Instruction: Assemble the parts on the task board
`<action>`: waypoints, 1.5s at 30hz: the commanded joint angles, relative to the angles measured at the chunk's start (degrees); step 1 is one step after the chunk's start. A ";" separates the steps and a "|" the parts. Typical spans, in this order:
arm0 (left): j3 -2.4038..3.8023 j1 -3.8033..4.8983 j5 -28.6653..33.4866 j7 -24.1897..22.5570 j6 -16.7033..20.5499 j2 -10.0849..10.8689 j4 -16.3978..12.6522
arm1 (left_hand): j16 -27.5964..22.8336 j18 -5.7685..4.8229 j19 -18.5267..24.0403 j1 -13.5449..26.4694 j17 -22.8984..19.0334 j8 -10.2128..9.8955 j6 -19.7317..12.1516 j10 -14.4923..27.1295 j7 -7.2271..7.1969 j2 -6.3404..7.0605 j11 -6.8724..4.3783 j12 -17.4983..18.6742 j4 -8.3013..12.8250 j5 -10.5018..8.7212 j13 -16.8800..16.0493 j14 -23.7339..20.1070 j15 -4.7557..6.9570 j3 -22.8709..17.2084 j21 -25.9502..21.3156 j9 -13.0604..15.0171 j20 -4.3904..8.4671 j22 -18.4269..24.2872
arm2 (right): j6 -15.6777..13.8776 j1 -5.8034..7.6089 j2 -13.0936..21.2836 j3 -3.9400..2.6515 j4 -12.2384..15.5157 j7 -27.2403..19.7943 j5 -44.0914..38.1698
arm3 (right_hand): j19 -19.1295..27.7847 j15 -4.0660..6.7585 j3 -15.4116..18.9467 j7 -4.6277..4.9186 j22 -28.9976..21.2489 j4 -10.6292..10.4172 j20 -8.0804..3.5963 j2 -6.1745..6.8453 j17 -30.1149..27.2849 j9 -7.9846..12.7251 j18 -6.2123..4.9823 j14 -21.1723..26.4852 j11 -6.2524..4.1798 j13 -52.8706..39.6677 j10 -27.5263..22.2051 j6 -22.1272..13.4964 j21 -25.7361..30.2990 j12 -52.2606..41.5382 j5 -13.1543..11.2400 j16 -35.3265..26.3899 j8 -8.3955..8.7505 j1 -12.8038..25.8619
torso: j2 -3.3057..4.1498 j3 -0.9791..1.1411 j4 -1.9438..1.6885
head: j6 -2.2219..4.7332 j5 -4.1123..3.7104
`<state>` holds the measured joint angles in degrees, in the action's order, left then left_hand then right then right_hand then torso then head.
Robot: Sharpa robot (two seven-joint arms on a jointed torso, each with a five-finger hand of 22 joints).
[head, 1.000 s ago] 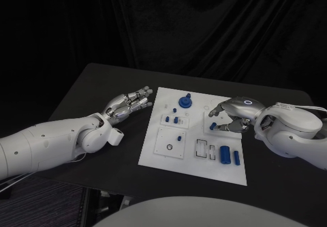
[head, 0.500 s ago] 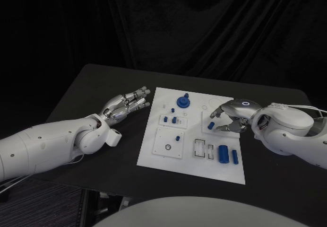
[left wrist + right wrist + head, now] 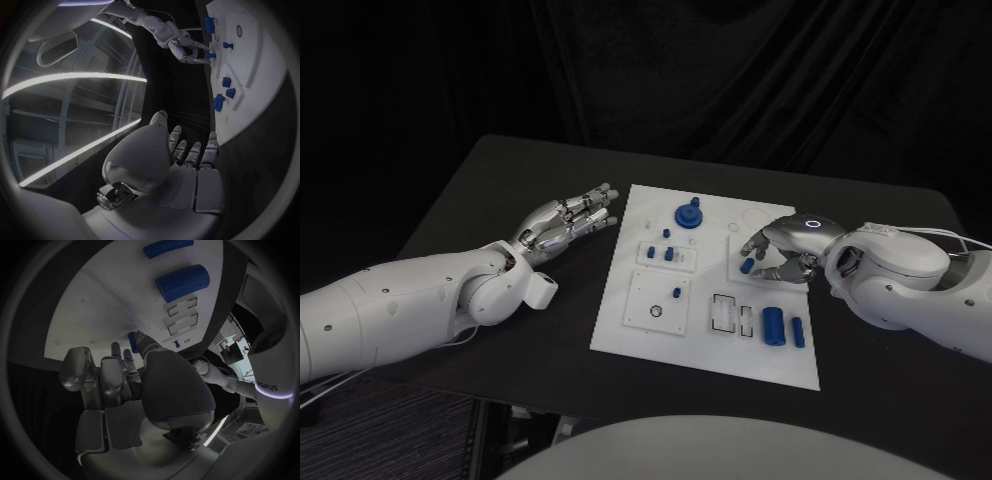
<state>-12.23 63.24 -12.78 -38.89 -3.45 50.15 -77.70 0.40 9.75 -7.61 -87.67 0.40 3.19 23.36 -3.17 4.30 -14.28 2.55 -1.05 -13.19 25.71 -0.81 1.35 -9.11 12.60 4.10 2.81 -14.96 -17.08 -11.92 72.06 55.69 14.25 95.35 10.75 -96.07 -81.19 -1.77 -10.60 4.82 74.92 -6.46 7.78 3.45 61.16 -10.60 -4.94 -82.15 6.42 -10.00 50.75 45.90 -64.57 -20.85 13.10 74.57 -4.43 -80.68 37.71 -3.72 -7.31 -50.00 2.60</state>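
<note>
The white task board (image 3: 711, 345) lies in the middle of the black table. My right hand (image 3: 786, 248) hangs over its right half, and its thumb and a finger are poised around a small blue part (image 3: 747, 266) on the board, not yet gripping it. The right wrist view shows that part (image 3: 133, 341) at the fingertips. My left hand (image 3: 574, 220) hovers beside the board's left edge with its fingers stretched out and nothing in them; it is seen from behind as the left hand (image 3: 187, 155) in its wrist view. A blue round knob (image 3: 689, 214) stands at the board's far end.
Small blue pegs (image 3: 669, 252) and another peg (image 3: 678, 293) stand in the board's left half. A thick blue cylinder (image 3: 775, 323) and a slimmer blue bar (image 3: 799, 332) lie near its right front. Bare black table (image 3: 502, 180) surrounds the board.
My right hand's fingers have curled closer over the small blue part and the hand has edged slightly left. The left hand has stayed where it was.
</note>
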 commanded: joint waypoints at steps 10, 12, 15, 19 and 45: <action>0.05 -0.35 0.31 -3.80 -0.74 -0.23 0.07 | 0.21 0.42 -0.25 -0.64 0.06 0.30 0.13 -0.33 0.03 0.00 0.31 -0.30 0.38 0.44 -0.08 0.11 -0.34 -0.21 0.17 0.00 -0.38 -0.04 | -0.98 -0.25 -0.58 -0.03 -0.79 -1.46 -0.14 | -0.50 1.67 -2.40 -0.69 8.71 -0.11 -1.58 0.58 0.31 -0.39 0.10 -0.60 -1.79 -0.24 5.91 1.77 -1.00 -0.49 1.11 0.35 -0.55 -0.71 | 0.02 -0.01 -0.01 | 0.00 -0.10; 0.05 -0.38 0.31 -3.78 -0.77 -0.23 0.08 | 0.21 0.40 -0.26 -0.72 0.07 0.30 0.14 -0.41 0.07 -0.04 0.35 -0.33 0.47 0.49 -0.10 0.13 -0.39 -0.30 0.17 0.00 -0.42 0.00 | -0.91 -0.26 -0.68 -0.03 -0.86 -1.52 -0.14 | -0.60 1.90 -2.90 -0.94 8.76 -0.06 -1.80 0.69 0.38 -0.60 0.14 -0.71 -2.04 -0.39 6.55 2.39 -1.18 -0.55 1.44 0.36 -0.82 -0.86 | 0.02 -0.01 0.02 | 0.00 -0.07; 0.05 -0.43 0.31 -3.71 -0.82 -0.25 0.09 | 0.21 0.40 -0.26 -0.72 0.07 0.30 0.14 -0.41 0.07 -0.04 0.35 -0.33 0.47 0.49 -0.10 0.13 -0.39 -0.30 0.17 0.00 -0.42 0.00 | -0.75 -0.27 -0.89 -0.03 -0.99 -1.63 -0.14 | -0.70 2.06 -3.50 -0.96 8.81 -0.15 -2.02 0.84 0.42 -1.06 0.19 -0.82 -2.18 -0.51 6.87 3.63 -1.34 -0.34 1.62 0.34 -1.41 -0.80 | 0.02 -0.04 0.01 | 0.00 -0.13; 0.05 -0.47 0.31 -3.62 -0.89 -0.28 0.11 | 0.21 0.40 -0.26 -0.72 0.07 0.30 0.14 -0.41 0.07 -0.04 0.35 -0.33 0.47 0.49 -0.10 0.13 -0.39 -0.30 0.17 0.00 -0.42 0.00 | -0.50 -0.28 -1.13 -0.04 -1.18 -1.72 -0.14 | -0.75 2.13 -3.98 -0.92 8.82 -0.19 -2.12 0.97 0.50 -1.53 0.21 -0.93 -2.23 -0.64 7.05 4.82 -1.39 -0.15 1.63 0.35 -1.96 -0.74 | -0.01 -0.03 0.02 | 0.00 -0.08; 0.05 -0.93 0.31 -3.27 -1.20 -0.40 0.35 | 0.21 0.37 -0.29 -0.84 0.06 0.39 0.53 -0.42 0.30 -0.14 0.46 -0.35 0.64 0.52 -0.10 0.11 -0.49 -0.48 0.19 0.04 -0.50 0.03 | 1.38 -0.43 -1.65 -0.04 -1.47 -2.52 0.35 | -0.87 2.15 -4.91 -1.44 8.86 0.12 -2.21 1.32 0.24 -3.16 0.27 -0.98 -2.22 -1.01 7.19 7.77 -1.54 0.37 1.45 0.10 -3.43 -0.81 | 0.00 -0.03 0.00 | 0.00 0.17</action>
<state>-12.23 62.44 -12.78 -38.89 -3.88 49.88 -77.28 0.40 9.75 -7.82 -87.89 0.38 3.39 23.58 -3.38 4.52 -14.51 2.76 -1.05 -12.80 25.89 -0.85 1.57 -9.32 12.21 4.10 2.79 -15.18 -17.07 -11.51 71.79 54.07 14.23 93.91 8.68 -95.99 -82.22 0.00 -15.19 3.55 74.91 -6.48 5.94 4.22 61.45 -13.71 -4.94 -83.02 4.10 -10.94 57.53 53.51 -65.89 -20.68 14.33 74.57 -7.53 -81.43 37.70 -3.75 -7.32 -50.00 2.73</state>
